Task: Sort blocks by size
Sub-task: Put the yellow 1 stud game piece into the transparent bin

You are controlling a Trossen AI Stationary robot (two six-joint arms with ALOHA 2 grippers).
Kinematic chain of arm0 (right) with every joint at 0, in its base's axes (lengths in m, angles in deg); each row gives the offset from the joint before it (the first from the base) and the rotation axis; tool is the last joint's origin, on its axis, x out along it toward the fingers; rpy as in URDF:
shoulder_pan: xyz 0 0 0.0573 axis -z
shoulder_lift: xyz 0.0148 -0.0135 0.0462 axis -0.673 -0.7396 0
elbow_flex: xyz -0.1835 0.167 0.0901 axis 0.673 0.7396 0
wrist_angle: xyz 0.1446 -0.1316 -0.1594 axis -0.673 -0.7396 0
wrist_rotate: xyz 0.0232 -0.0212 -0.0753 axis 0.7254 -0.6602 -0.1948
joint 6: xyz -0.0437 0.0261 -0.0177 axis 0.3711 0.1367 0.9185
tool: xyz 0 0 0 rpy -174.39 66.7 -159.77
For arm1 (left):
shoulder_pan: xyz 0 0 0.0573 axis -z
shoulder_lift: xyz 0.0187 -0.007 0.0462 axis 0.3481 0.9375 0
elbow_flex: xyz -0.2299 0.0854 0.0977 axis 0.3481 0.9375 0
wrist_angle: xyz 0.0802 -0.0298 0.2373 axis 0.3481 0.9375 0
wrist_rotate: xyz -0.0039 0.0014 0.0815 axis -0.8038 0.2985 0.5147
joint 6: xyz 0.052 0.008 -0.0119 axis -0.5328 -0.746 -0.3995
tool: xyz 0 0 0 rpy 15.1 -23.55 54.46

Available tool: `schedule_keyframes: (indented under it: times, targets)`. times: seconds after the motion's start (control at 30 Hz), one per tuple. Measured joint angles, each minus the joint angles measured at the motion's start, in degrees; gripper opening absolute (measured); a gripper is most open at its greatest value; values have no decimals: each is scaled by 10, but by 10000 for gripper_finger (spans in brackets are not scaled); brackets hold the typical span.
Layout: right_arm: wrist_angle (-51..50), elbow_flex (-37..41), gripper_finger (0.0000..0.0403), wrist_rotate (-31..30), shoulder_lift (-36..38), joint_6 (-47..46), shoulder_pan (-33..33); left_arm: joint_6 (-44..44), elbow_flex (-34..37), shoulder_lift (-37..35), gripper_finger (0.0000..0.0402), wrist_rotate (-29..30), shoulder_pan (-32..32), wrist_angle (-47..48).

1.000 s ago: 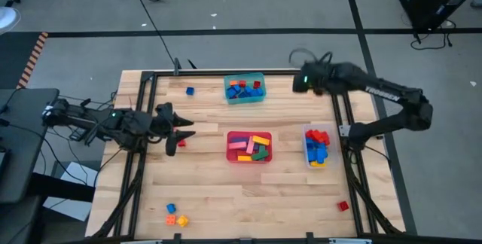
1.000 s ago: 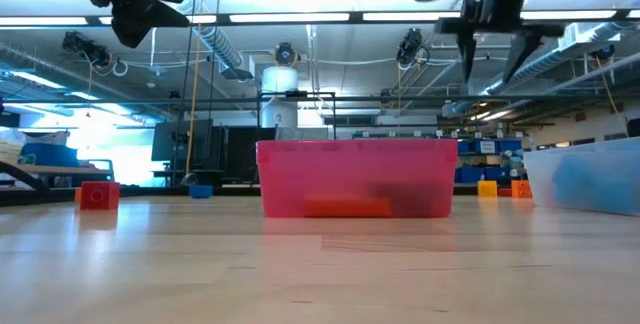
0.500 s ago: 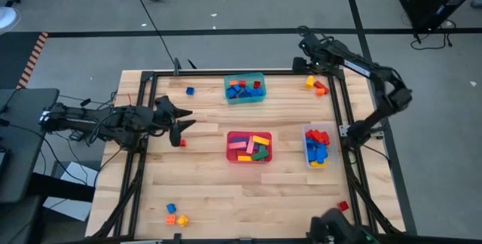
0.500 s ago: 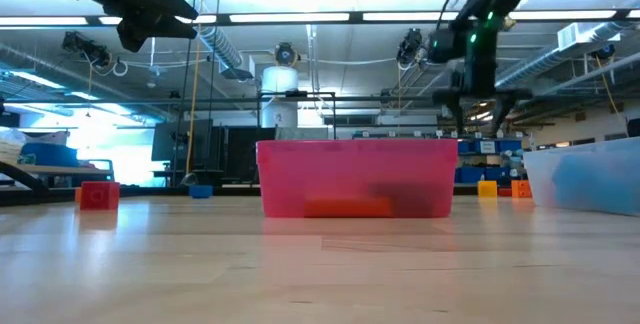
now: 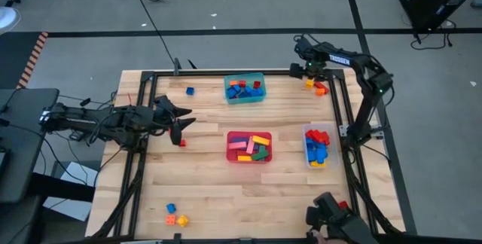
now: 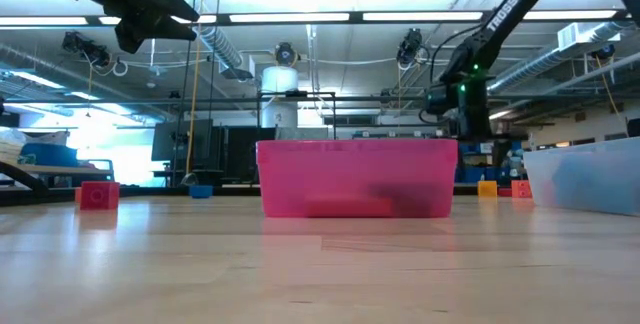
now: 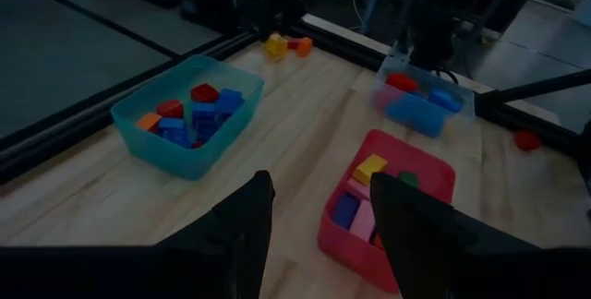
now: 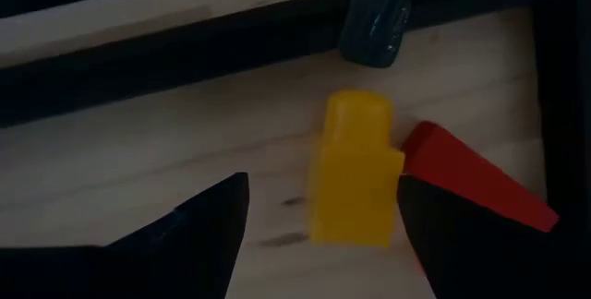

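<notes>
Right gripper (image 8: 319, 234) fingers open, straddling the yellow block (image 8: 355, 172) on the surface; red block (image 8: 471, 184) touching it. Left gripper (image 7: 319, 234) fingers apart, empty.

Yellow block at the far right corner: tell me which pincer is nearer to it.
Right. The right pincer hangs open just over the yellow block; the left pincer is across the table, beyond the red tub.
</notes>
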Motion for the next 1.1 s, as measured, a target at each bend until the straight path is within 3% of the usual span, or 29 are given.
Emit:
schedule_keyframes:
  times: [0.47,0.6,0.8,0.93,1.1]
  targets:
    - [4,0,272,3,-48,1,6,3,0,0,192,11,0,0]
    - [12,2,236,2,-48,10,6,-1,0,0,192,11,0,0]
    - [-9,2,149,-4,-46,48,4,-1,0,0,192,11,0,0]
    - [-47,5,144,-24,-25,81,-14,-1,0,0,192,11,0,0]
    - [-97,4,144,-78,60,94,-57,-1,0,0,192,11,0,0]
